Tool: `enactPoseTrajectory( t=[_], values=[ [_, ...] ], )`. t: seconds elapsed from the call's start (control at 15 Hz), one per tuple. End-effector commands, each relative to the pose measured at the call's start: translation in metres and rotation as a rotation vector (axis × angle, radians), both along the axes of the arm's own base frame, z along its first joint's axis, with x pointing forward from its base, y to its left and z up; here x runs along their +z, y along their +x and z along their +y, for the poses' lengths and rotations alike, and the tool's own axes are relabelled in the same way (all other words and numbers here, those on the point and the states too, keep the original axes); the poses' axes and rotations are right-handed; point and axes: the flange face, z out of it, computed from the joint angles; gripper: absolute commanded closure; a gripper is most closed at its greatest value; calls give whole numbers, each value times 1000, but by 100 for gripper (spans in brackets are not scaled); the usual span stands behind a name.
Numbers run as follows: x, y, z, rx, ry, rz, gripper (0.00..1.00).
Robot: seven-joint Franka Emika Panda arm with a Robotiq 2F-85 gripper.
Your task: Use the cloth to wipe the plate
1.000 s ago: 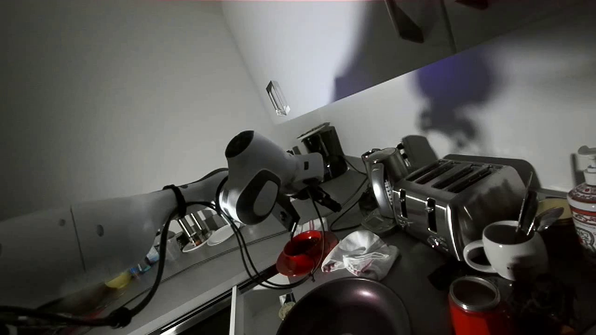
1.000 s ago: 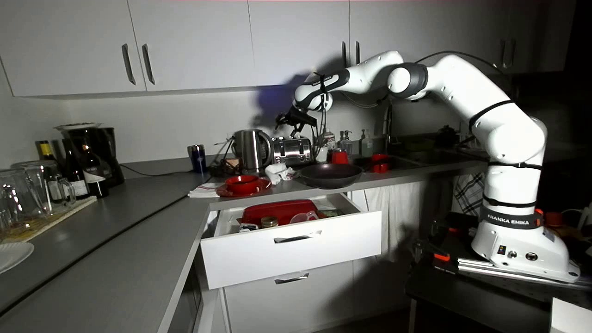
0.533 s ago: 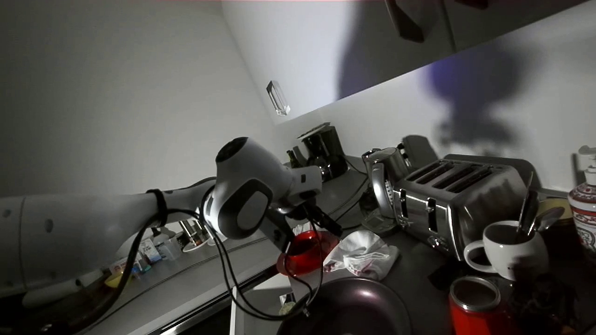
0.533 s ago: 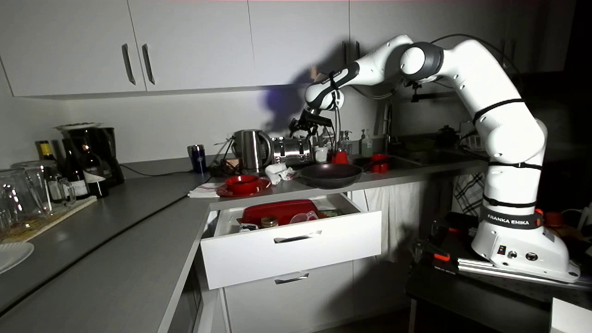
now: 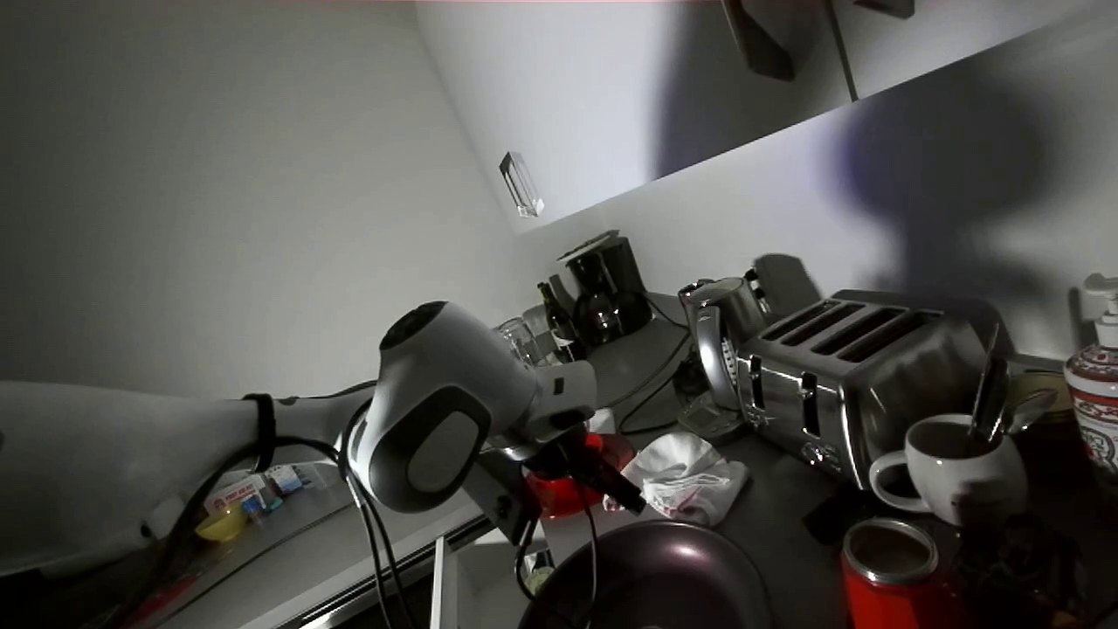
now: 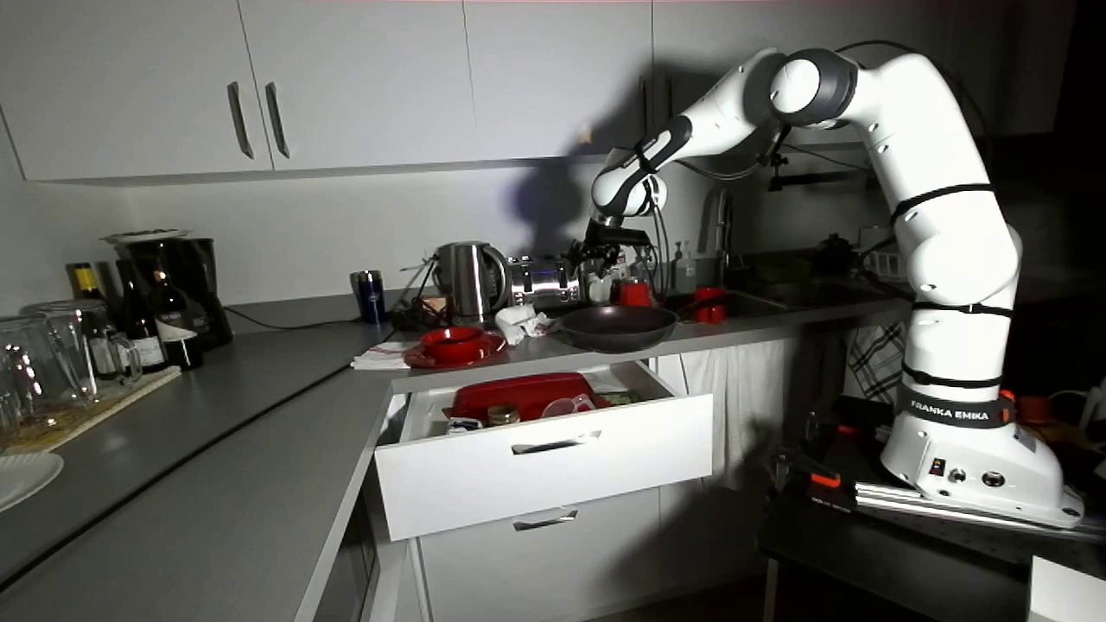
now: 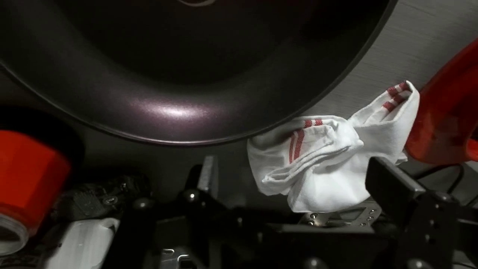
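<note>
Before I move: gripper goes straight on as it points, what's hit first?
Most likely the cloth: in the wrist view it shows through the gap between the open jaws of the gripper. The dark dish lies close to that line; depth is unclear, so its rim might come first.

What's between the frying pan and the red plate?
The red-striped white cloth; the wrist view shows it between the frying pan and the red plate.

Grey counter [image 6: 285, 466] beneath me
On it I see a crumpled cloth [image 7: 336, 183], a dark pan [image 6: 619, 328], a toaster [image 5: 873, 376], a blue tumbler [image 6: 371, 296].
</note>
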Motion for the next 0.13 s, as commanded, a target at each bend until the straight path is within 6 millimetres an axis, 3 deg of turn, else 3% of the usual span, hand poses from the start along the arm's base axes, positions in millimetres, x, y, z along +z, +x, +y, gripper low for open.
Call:
enactPoseTrajectory(
  t=[0.0,0.07],
  values=[
    [2,-1,0,1,0,1,0],
    [2,-2,1,2,0,1,0]
  ],
)
